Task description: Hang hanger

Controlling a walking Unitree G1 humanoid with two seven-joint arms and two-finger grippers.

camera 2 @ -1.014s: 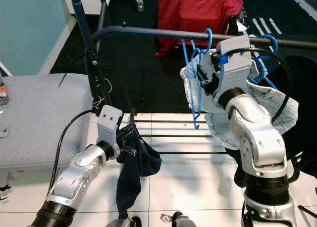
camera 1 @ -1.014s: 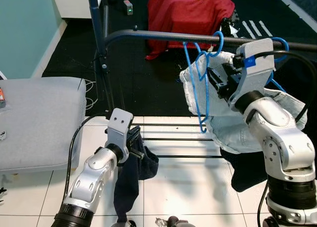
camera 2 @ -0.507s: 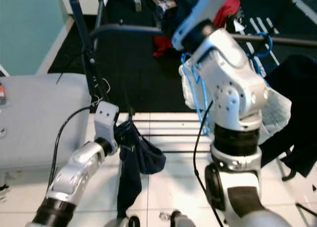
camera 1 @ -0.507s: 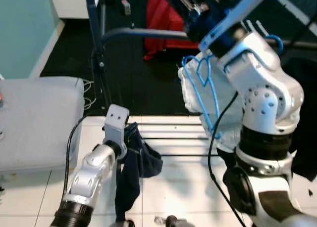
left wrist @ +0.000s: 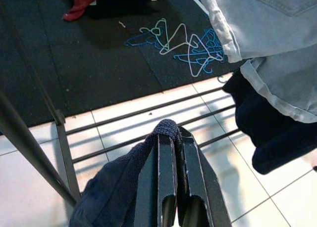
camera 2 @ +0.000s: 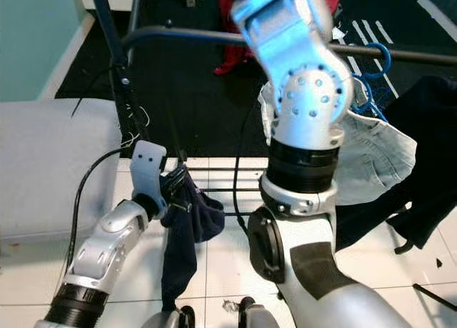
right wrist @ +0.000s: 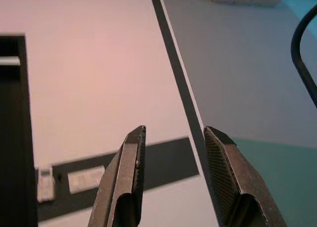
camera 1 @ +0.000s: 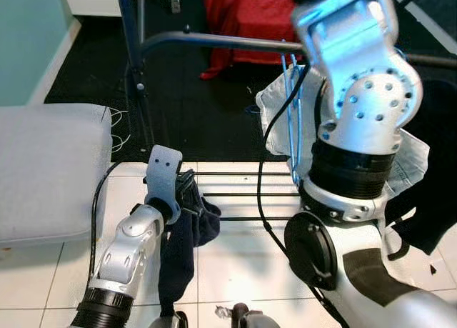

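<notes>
Tool on the left arm (left wrist: 171, 153) sits low over the white tiled floor (camera 1: 235, 271), its two black fingers pinched tight on a dark navy garment (camera 1: 182, 242) that droops from them toward the floor. Just behind it rise the dark upright and crossbars of the clothes rack (camera 1: 132, 49), whose horizontal rail (camera 1: 214, 41) runs off to the right. On that rail the blue hanger (camera 1: 291, 92) hangs empty beside a pale denim garment (camera 1: 275, 117), so from where I stand the hanger looks already hooked over the rail. Further right, the right arm is reared up high and close to the camera; its tool (right wrist: 171, 158) points up at a wall and ceiling with the fingers spread apart and nothing between them. If the step in hand is letting go and backing off, I'd say the right arm should come down clear of the rail and the blue hooks without brushing the denim, or the hanger could be knocked off. More blue and pale hangers (left wrist: 178, 41) lie in a heap on the black mat (left wrist: 99, 54) beyond the rack, near a red cloth (camera 1: 246, 13). I can read no brand, label or writing anywhere.
</notes>
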